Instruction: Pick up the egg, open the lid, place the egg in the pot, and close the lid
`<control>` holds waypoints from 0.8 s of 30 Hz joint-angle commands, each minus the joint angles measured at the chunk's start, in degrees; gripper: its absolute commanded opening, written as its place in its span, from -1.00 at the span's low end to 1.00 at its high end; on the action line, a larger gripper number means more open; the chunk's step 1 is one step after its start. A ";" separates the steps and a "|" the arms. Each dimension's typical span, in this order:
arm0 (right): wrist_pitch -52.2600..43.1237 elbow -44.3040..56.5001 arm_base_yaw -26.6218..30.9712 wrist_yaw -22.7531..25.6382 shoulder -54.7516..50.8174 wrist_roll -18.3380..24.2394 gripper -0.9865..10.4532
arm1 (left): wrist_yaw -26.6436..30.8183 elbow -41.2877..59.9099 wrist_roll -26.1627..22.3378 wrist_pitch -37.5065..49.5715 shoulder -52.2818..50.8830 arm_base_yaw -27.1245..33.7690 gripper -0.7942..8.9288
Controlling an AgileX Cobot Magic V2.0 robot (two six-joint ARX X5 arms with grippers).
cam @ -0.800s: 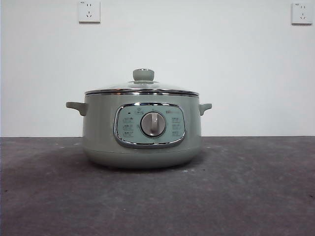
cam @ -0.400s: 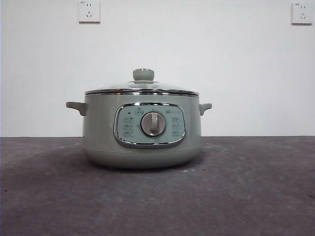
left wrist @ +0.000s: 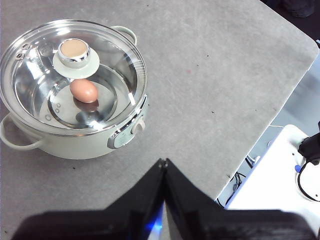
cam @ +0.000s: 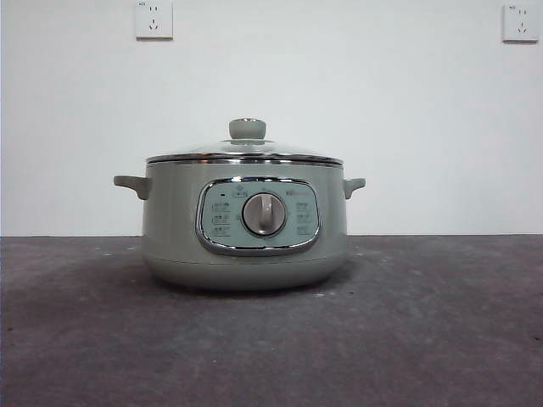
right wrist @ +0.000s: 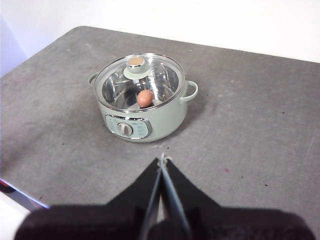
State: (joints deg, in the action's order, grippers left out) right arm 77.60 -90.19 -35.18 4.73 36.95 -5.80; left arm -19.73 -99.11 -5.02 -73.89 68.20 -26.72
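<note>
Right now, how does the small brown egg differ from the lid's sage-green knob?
The small brown-orange oval egg is plain matte shell, while the sage-green round knob has a tan cap ringed in chrome. The egg lies inside the sage-green electric pot, under the glass; the knob stands on top of the clear glass lid. Both look similar in size and sit near the pot's middle.

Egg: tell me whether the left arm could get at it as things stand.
Probably not. The egg lies inside the pot under the closed glass lid, which would have to come off by its knob first. The left gripper is off to the side, jaws shut.
</note>
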 commanded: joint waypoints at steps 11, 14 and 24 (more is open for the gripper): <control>1.38 0.46 -0.04 0.26 0.02 -0.44 -0.83 | 1.86 -0.09 -2.89 3.32 -0.22 0.02 -0.85; 1.38 0.46 -0.04 0.24 0.02 -0.44 -0.83 | 1.99 -0.09 -5.70 3.52 -0.44 0.59 -0.84; 1.38 0.46 -0.04 0.24 0.02 -0.44 -0.83 | -3.87 9.09 -20.90 27.93 -12.28 9.33 -0.84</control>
State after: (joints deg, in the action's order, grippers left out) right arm 77.60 -90.19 -35.18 4.71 36.95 -5.80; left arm -22.83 -92.29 -23.51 -48.27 57.19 -18.85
